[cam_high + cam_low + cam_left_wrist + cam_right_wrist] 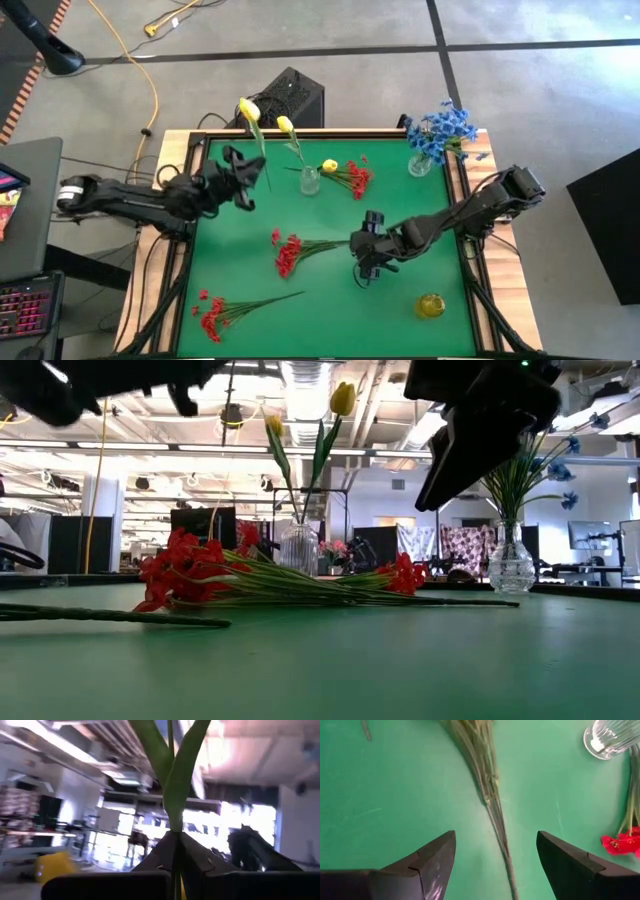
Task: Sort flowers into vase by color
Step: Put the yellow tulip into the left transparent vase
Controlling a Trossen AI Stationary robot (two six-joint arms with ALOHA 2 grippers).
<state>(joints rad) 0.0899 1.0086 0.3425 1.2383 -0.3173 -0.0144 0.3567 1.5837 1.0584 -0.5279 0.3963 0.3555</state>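
The artificial flowers lie scattered over the green felt surface (240,260): a sprig of small red blooms on thin green stems (291,250) rests near the middle, a second red sprig (215,314) lies toward the near left corner, a third red cluster sits near the far edge, and the blue blooms (440,130) already stand in a clear glass vase (421,163) at the far right corner. Two yellow tulip-like buds stand in the small clear ribbed vase (309,181) by the far edge, and an empty-looking yellow glass vase (430,305) waits toward the near right corner. The left tool (243,178) is clenched on the stem of another yellow tulip-like bud (249,110), held upright above the far left part of the surface, close to the ribbed vase. The right tool (495,862) hangs released, fingers (432,857) spread wide, directly over the stem end of the middle red sprig (485,775). To do this well, I judge the left tool should keep the stem vertical and line its lower end over the vase mouth before lowering, while the right tool should drop straight so the thin stems sit centred between the fingers, gathering all of them before lifting.
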